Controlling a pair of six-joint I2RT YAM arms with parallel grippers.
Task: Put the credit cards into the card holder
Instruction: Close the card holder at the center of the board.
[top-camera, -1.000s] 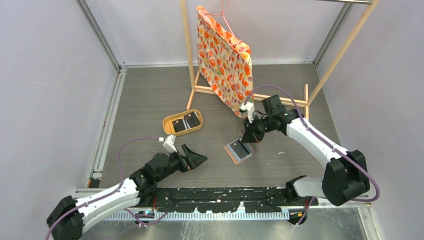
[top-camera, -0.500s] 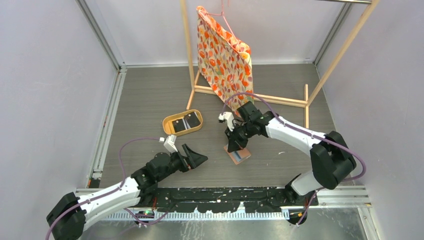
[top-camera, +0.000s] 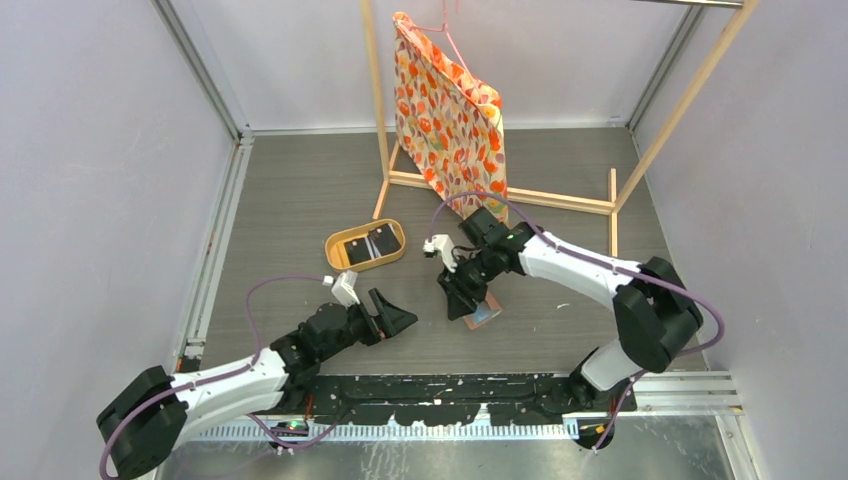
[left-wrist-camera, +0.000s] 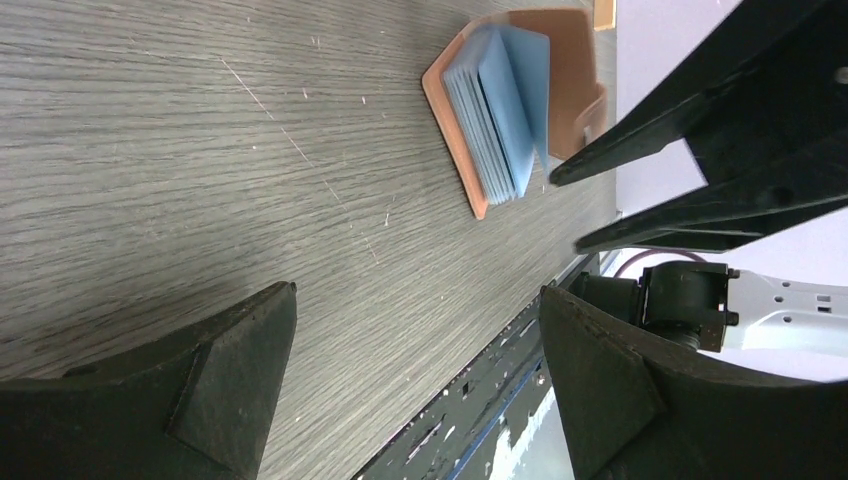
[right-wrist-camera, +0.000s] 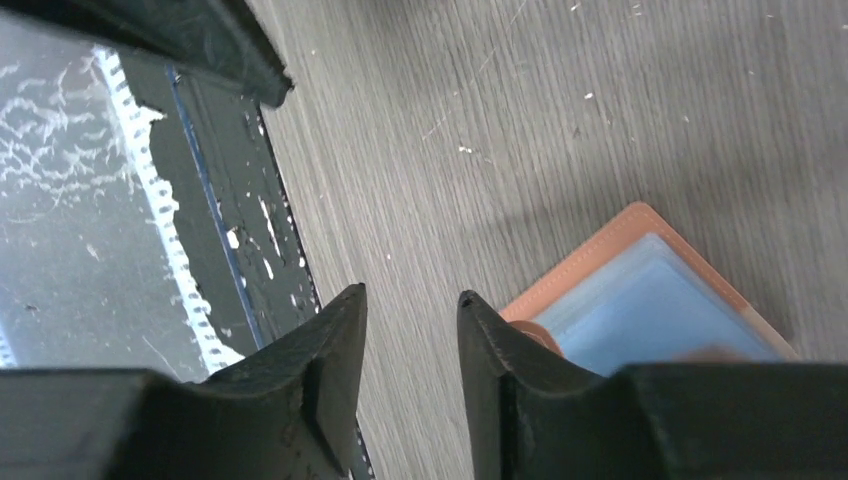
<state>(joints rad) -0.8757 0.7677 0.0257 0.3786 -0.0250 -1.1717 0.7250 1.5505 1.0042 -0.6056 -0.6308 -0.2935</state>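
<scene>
Entry: card holder (top-camera: 485, 313). It lay open on the worktop (top-camera: 300, 200), blue slots upward.
- My right gripper (right-wrist-camera: 410, 335): just above the holder's corner, jaws parted narrowly, nothing held.
- My left gripper (left-wrist-camera: 415, 290): left of the holder, spread wide, empty.
- Credit cards (top-camera: 367, 246): in the tray (top-camera: 334, 242), left of and beyond the holder.
- Handling note: I judged it best to pinch one card by a short edge and slide it in flat, with the holder steadied.

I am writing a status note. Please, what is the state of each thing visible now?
card holder: open, blue slots fanned up
credit cards: two dark ones lying in the tray
left claw: open, empty
right claw: open, empty, near card holder
bag: hanging on wooden rack
</scene>
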